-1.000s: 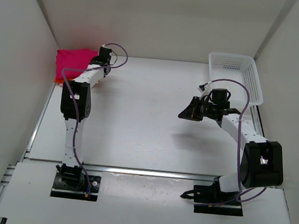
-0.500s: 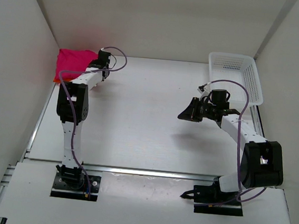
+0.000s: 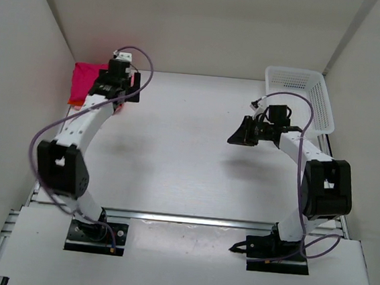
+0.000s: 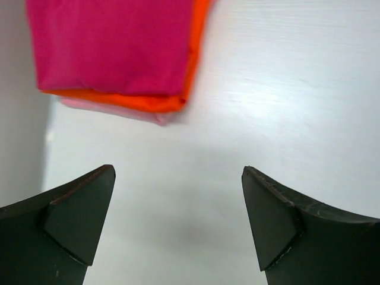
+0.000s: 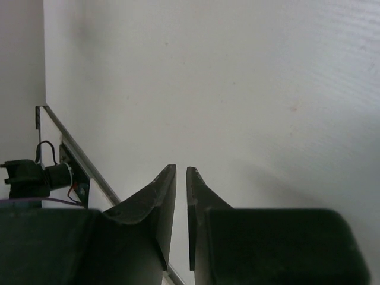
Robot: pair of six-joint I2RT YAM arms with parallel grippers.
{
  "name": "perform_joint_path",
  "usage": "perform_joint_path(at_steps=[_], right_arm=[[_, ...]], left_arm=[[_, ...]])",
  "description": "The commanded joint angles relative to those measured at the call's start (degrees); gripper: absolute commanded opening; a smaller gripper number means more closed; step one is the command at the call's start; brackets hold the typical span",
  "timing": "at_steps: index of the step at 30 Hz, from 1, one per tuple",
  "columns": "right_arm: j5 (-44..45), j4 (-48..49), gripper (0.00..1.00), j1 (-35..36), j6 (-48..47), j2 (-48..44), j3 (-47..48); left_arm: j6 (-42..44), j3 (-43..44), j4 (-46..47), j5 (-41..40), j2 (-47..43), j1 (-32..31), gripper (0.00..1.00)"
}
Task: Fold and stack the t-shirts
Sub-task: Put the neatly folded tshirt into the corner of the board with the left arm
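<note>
The t-shirts lie folded in one stack in the far left corner: magenta (image 3: 85, 77) on top, orange (image 4: 151, 103) under it, and light pink (image 4: 113, 109) at the bottom. My left gripper (image 3: 119, 85) hovers just to the right of the stack, apart from it. In the left wrist view my left gripper (image 4: 178, 172) is open wide over bare table, with the stack ahead and to the left. My right gripper (image 3: 235, 136) hangs above the table's right half. Its jaws (image 5: 181, 169) stand only a slit apart with nothing between them.
A white mesh basket (image 3: 302, 93) stands at the back right, close behind the right arm. White walls close in the table on the left, back and right. A metal rail (image 3: 183, 218) runs along the near edge.
My left gripper has let go of the stack, opened wide and drawn back a little, its elbow swinging out to the left. The right gripper has shifted slightly back and its jaws have parted a little.
</note>
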Motion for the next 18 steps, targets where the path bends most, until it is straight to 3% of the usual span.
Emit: perform_joint_path(at_steps=[1, 4, 9, 13, 18], right_arm=[[0.52, -2.57, 0.12, 0.77, -4.88, 1.86, 5.1], [1.22, -2.13, 0.13, 1.21, -5.58, 1.86, 5.46], [2.98, -3.01, 0.15, 2.53, -6.46, 1.77, 5.81], [5.09, -2.92, 0.16, 3.24, -6.55, 0.89, 6.07], [6.67, -3.8, 0.19, 3.15, -6.46, -0.07, 6.08]], left_arm=[[-9.1, -7.91, -5.55, 19.38, -11.61, 2.84, 0.99], [-11.04, -16.78, -6.69, 27.08, -22.14, 6.19, 0.99], [-10.08, -26.02, -9.23, 26.3, -32.45, 4.36, 0.98], [-9.82, -25.86, -17.21, 27.27, -32.12, 4.27, 0.99], [-8.93, -27.42, -19.71, 26.48, -34.04, 4.53, 0.98]])
